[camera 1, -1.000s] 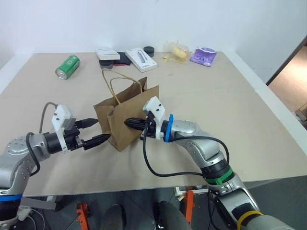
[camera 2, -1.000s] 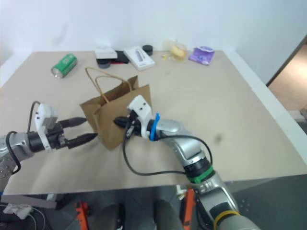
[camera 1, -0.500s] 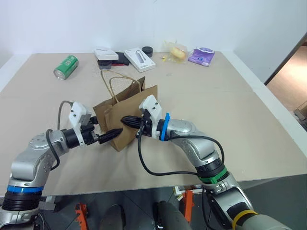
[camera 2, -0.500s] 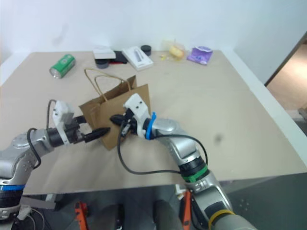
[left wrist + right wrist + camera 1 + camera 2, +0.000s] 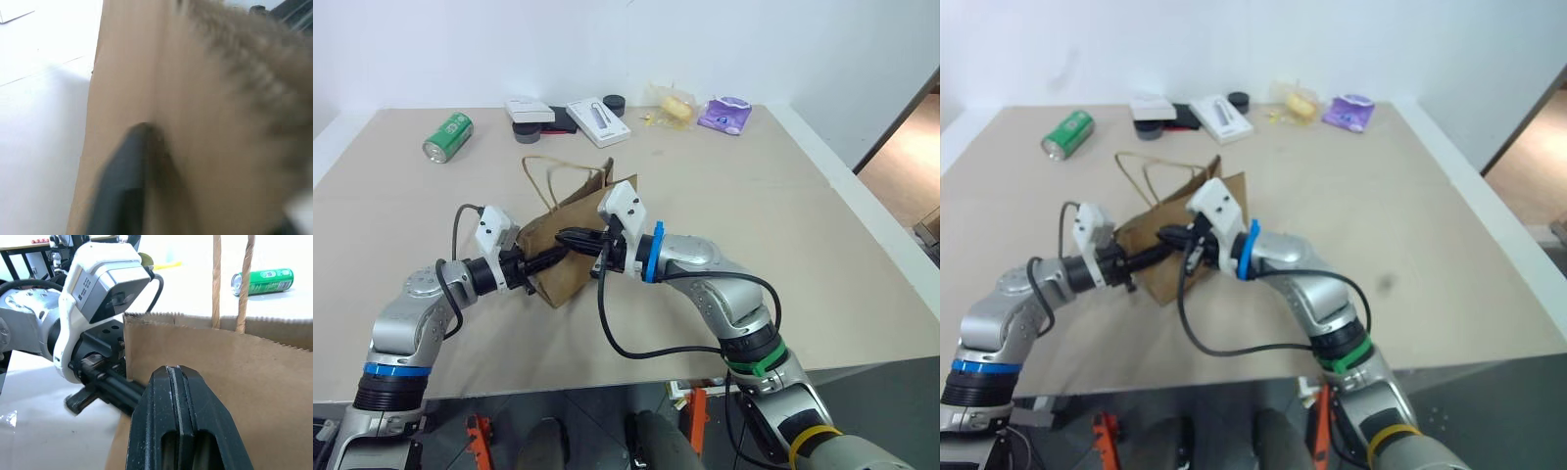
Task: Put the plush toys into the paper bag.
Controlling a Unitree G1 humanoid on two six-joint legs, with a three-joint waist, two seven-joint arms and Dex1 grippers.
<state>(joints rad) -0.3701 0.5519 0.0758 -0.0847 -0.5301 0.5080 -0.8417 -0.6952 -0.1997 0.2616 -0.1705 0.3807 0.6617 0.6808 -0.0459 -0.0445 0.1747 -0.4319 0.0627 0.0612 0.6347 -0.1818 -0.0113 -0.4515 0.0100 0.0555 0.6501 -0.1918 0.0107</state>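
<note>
Far left at the back of the table [image 5: 803, 245] lies a green can [image 5: 450, 135], well apart from the work. Nearer the front edge, the left gripper [image 5: 553, 258] reaches level toward the left side of the paper bag [image 5: 570, 284]. Its fingers look drawn close together on the bag's side edge, seemingly pinching the paper. The left wrist view shows one dark finger lying flat against the brown wall.

The bag stands in the middle of the table, somewhat crumpled and leaning. Its twine handles [image 5: 544, 168] rise from the rim on the far side. Its inside is hidden, so whether any plush toy is in it cannot be told.

Just right of the left fingers, the right gripper [image 5: 568, 236] comes in level from the right across the bag's front panel, near the top rim. Its fingers are pressed tight together — whether paper is caught between them cannot be told. The two grippers almost meet below the bag's upper left corner.

The coming move likely turns on this: both sets of fingers sit on the bag's wall below the rim, left arm on the side panel, right arm on the front, with the mouth facing upward just behind them. The left should close on the bag while the right opens.

Far back to the right lie a yellow item in clear wrap [image 5: 679, 105] and a purple packet [image 5: 726, 114].
</note>
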